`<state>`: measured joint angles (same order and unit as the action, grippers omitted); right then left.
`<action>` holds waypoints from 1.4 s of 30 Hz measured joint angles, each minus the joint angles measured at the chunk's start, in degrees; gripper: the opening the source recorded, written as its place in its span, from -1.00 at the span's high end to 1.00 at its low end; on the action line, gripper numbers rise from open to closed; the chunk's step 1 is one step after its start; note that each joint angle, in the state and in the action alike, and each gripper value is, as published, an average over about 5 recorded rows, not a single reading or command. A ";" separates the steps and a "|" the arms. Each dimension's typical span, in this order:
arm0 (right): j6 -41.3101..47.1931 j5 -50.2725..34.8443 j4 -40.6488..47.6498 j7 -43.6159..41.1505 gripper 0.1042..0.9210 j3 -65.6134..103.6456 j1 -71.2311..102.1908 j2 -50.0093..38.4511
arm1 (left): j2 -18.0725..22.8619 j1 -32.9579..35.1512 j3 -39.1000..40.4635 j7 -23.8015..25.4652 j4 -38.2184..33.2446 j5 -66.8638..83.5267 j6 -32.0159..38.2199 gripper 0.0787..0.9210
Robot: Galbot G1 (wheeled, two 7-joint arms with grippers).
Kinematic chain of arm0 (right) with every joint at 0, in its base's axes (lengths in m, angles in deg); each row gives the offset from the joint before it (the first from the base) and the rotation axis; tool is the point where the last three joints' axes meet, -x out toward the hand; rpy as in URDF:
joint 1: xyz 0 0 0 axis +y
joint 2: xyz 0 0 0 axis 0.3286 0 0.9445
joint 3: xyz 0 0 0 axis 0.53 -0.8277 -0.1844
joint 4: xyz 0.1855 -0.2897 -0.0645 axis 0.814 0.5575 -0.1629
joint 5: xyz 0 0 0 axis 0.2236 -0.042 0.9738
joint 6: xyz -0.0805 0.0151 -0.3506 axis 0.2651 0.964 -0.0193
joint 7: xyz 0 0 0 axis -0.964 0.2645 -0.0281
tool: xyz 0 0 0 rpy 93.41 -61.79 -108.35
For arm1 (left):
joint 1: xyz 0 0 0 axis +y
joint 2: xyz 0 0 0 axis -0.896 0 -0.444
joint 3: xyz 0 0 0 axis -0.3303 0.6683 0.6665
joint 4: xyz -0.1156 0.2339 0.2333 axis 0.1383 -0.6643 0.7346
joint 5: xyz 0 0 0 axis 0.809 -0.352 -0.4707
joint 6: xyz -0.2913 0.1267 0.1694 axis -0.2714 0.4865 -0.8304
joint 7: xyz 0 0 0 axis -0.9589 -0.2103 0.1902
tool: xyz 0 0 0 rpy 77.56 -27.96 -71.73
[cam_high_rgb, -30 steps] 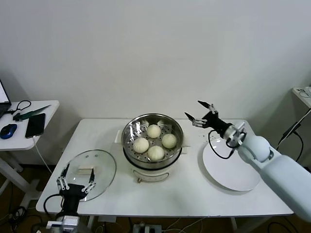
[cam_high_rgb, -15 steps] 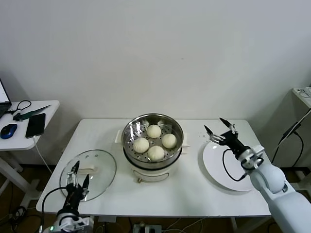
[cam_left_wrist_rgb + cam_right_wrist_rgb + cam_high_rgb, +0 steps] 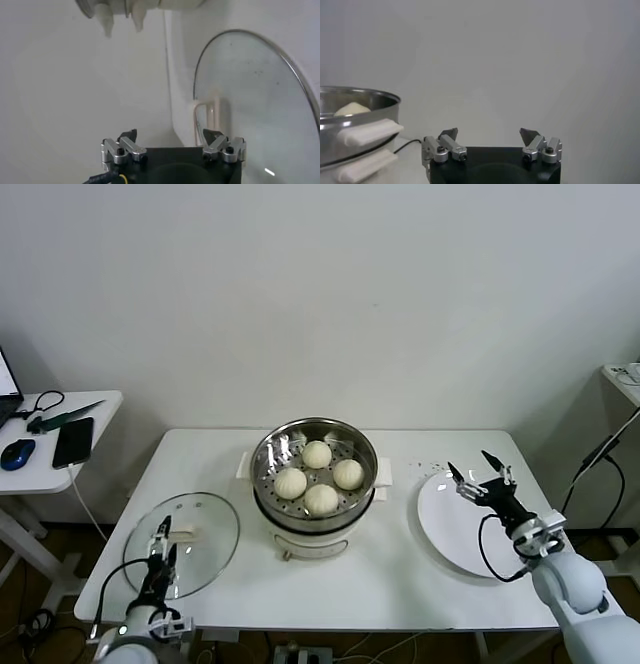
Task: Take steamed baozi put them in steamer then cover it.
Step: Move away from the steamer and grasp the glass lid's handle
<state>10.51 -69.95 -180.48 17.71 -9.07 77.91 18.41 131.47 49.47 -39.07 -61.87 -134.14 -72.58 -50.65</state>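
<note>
Four steamed baozi (image 3: 318,475) sat on the perforated tray inside the steamer (image 3: 314,486) at the middle of the tabletop (image 3: 400,584), so the cover (image 3: 182,543), lying flat near the left front edge, was the piece left to handle. It looked like glass in a metal rim: stiff, smooth, probably slippery and breakable if knocked, so the white handle (image 3: 209,116) at its centre seemed the sensible place to take hold. The left pincer (image 3: 160,556) hung spread over the near edge of the cover, close to that handle but touching nothing. The right pincer (image 3: 481,477) was spread and empty above the far edge of the bare white plate (image 3: 470,536) on the right. Compared with a second ago, the right arm had drawn back from beside the steamer toward the plate and the near right, while the left pincer had turned and dropped lower toward the near edge of the cover.
</note>
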 measured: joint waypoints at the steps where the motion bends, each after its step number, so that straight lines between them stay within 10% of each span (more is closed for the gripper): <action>1: -0.06 0.23 0.10 -0.01 -0.76 0.13 0.19 0.17 | -0.03 -0.56 0.04 -0.51 0.89 -0.24 -0.04 -0.77; 26: -1.57 5.37 3.17 -0.65 -0.76 -1.67 0.31 3.09 | -0.32 -11.97 0.96 -11.53 15.90 -0.89 0.07 -0.73; 42: -2.55 7.88 5.47 -1.72 -0.76 -2.83 -0.50 3.67 | -0.91 -13.29 1.07 -11.48 18.55 -0.09 1.20 0.33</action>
<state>7.96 -62.07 -175.01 15.99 -11.90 77.41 22.08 130.56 36.17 -37.99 -73.34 -115.59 -72.67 -49.46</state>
